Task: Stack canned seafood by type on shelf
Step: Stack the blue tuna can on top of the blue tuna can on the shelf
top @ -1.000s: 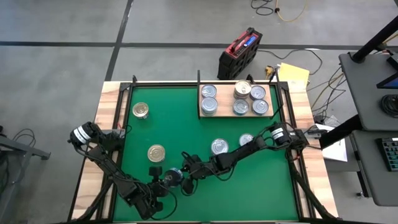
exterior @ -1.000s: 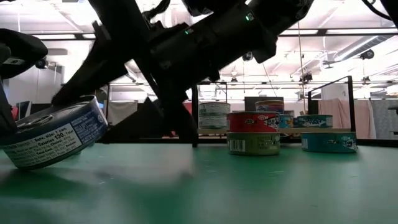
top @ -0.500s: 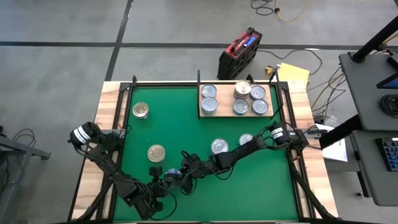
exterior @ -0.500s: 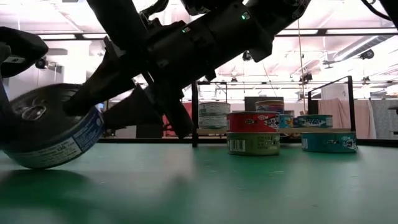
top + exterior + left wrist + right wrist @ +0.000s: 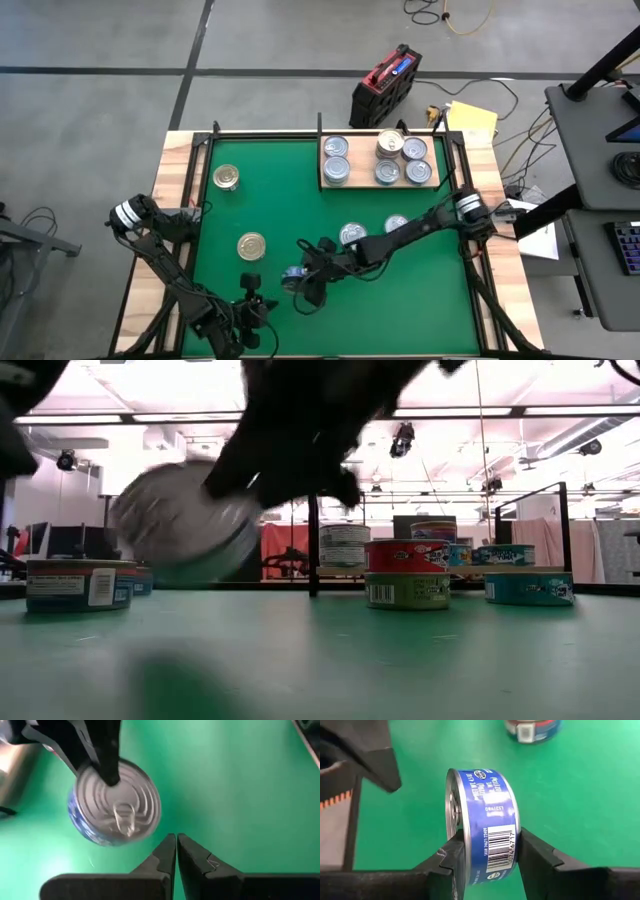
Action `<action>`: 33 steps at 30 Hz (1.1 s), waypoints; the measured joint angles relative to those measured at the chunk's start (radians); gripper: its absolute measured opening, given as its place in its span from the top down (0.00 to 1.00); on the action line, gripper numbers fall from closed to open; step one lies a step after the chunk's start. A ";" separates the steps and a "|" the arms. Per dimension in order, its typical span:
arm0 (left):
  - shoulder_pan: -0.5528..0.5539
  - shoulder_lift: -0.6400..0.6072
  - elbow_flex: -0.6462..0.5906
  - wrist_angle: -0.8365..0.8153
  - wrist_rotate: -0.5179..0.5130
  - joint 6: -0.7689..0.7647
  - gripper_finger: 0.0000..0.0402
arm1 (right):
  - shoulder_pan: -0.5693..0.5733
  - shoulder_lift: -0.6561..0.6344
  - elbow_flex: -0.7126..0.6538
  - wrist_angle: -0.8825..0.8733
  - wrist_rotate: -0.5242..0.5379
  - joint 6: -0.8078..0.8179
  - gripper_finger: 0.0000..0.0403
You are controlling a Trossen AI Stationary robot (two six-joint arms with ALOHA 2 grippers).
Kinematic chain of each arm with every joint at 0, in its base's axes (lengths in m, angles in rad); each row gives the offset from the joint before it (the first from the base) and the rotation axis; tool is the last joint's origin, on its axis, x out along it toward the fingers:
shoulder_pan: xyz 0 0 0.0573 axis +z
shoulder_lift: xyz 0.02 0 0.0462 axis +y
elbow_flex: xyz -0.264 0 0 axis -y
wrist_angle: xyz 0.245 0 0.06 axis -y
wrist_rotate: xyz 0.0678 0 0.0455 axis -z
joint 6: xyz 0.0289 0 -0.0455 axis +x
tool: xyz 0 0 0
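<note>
Clearly the right gripper [image 5: 487, 855] is pinching a blue-sided tin [image 5: 485, 827] across its flat faces, so the tin stands on edge between the two fingers, lid to one side and barcode facing the wrist camera; in the high view this tin [image 5: 293, 275] sits over the green mat [image 5: 420, 300] well short of the shelf [image 5: 380, 184], toward the worktop's near edge, and the low view shows it lifted off the mat; the left gripper [image 5: 176, 851], fingers pressed together and holding nothing, waits just beside it on the side away from the shelf. The pale wooden shelf at the far edge of the mat already carries several silver-lidded tins [image 5: 336, 147], one pile two high [image 5: 390, 141]; two gold-lidded tins [image 5: 251, 246] lie on the mat left of the shelf, and three more silver ones [image 5: 351, 236], two of them stacked, lie between the held tin and the shelf. To do this carry well, I would judge the grip needs to stay firm, since smooth metal faces could slip; the tin should be turned flat before it reaches the shelf, routed above the loose tins, then lowered squarely onto a tin of matching label so the rims seat; releasing while tilted could topple the pile.
</note>
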 joint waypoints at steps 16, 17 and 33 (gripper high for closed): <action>0.105 -0.037 0.001 0.354 0.148 0.548 1.00 | 0.178 -0.436 -0.189 -0.315 0.477 -0.057 0.69; 0.124 -0.038 0.001 0.365 0.163 0.582 1.00 | 0.189 -0.453 -0.214 -0.316 0.498 -0.050 0.69; 0.629 -0.093 -0.093 0.645 0.761 1.013 1.00 | 0.207 -0.924 -0.590 -0.383 0.470 0.162 0.69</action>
